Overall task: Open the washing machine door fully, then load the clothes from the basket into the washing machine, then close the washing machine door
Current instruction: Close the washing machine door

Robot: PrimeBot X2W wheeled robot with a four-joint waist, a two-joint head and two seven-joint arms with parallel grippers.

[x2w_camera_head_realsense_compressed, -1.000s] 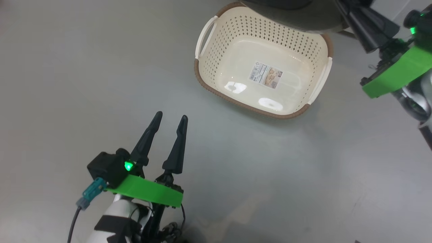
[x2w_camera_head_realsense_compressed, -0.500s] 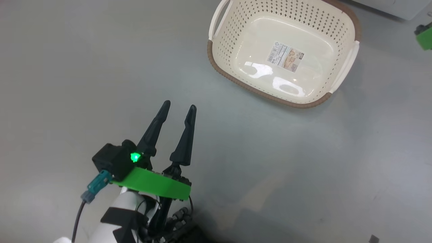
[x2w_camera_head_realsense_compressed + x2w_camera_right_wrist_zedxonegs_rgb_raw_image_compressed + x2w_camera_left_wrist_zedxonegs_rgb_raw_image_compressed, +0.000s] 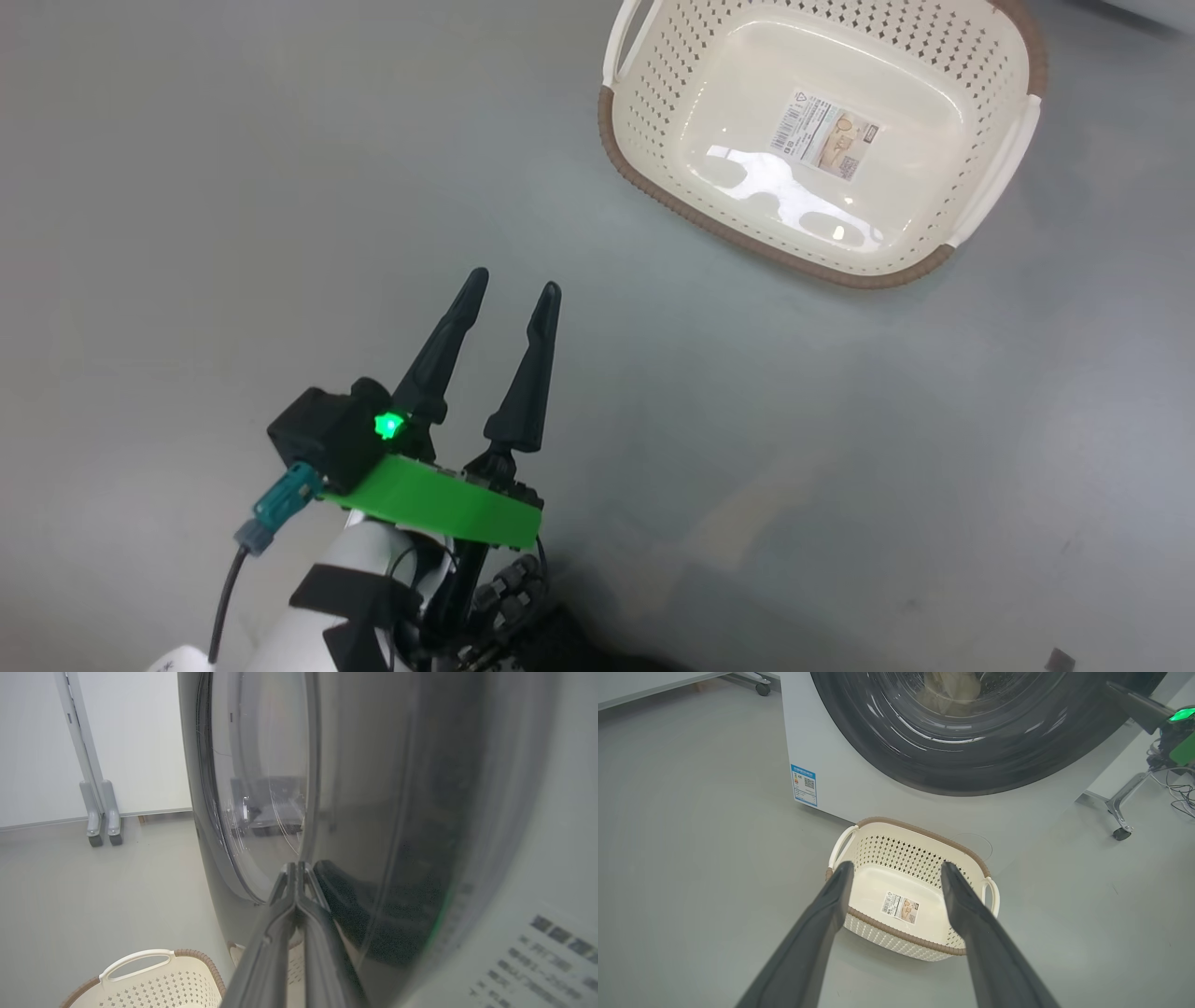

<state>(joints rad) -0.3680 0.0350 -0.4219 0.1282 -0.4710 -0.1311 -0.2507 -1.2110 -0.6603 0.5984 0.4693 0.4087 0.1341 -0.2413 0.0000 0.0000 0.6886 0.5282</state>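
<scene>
Washing machine door set in the white front of the washing machine, glossy black ring facing out over the basket, seemingly flush with that front; latched or not, cannot tell. Dimly behind the bulging glass, pale clothes. Blue label at the machine's lower corner.

Right claw with both fingers pressed together on nothing, tips at the door's face near where glass meets ring; touching or just short of it, cannot tell.

Just below the door and close before the machine, the basket, upright on the grey floor, mouth up, bare inside apart from a sticker on its bottom. Long axis from handle to handle, roughly parallel to the machine's front; in the head view, slanting from upper left to lower right.

Left claw well apart from the basket, spread wide, holding nothing, fingers aimed toward the basket and framing it in the left wrist view.

Further out, a castor leg and loose cables beside the machine, and a white panel on grey feet.
</scene>
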